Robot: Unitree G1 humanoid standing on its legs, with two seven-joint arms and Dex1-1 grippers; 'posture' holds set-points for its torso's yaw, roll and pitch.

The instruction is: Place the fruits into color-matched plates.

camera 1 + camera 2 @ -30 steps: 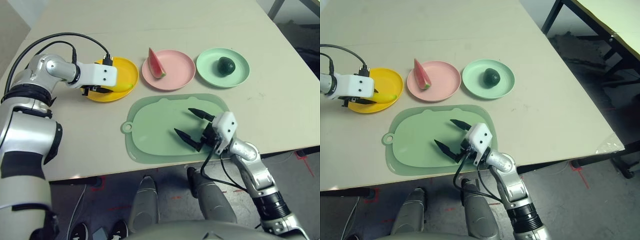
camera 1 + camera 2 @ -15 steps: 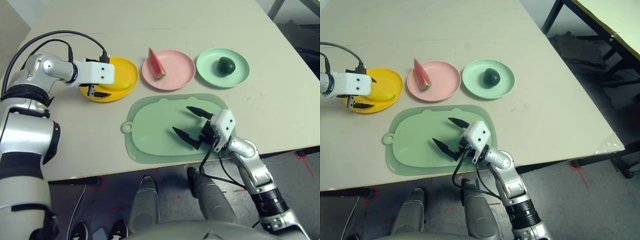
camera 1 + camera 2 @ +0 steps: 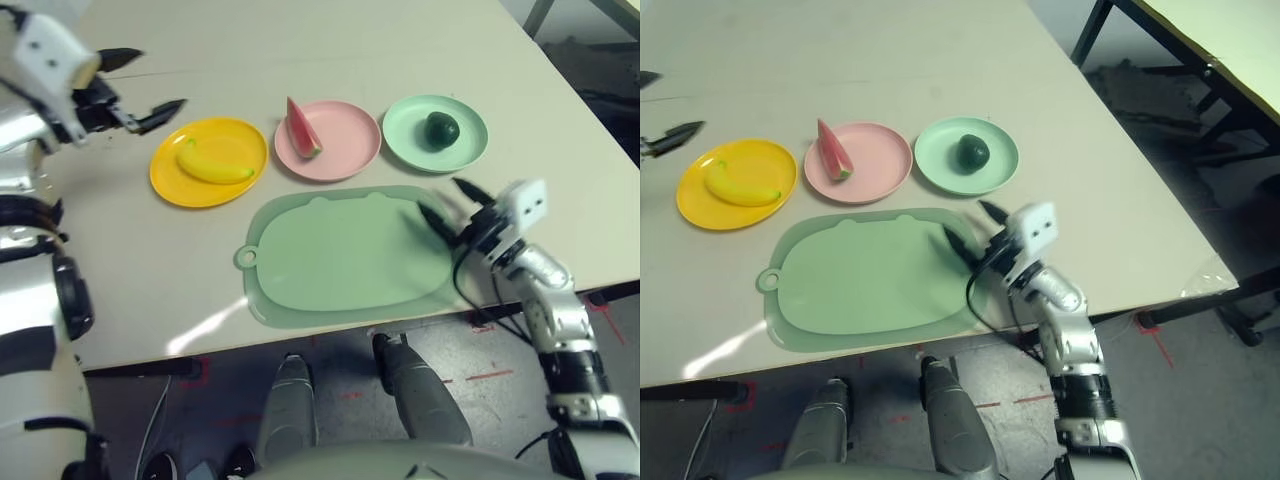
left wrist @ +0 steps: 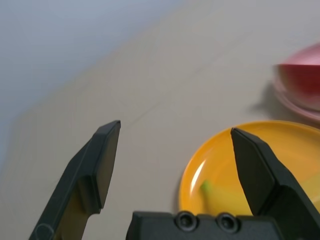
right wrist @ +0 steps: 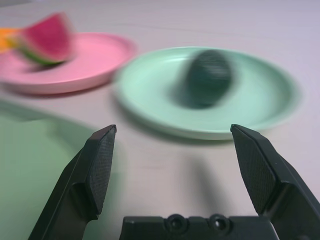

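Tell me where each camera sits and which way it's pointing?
Left and right eye views: on the head, looking down at the table; silver forearms show.
Left wrist view: along the open left gripper, toward the yellow plate and banana.
Right wrist view: along the open right gripper, toward the green plate and avocado.
Both wrist views catch the pink plate.
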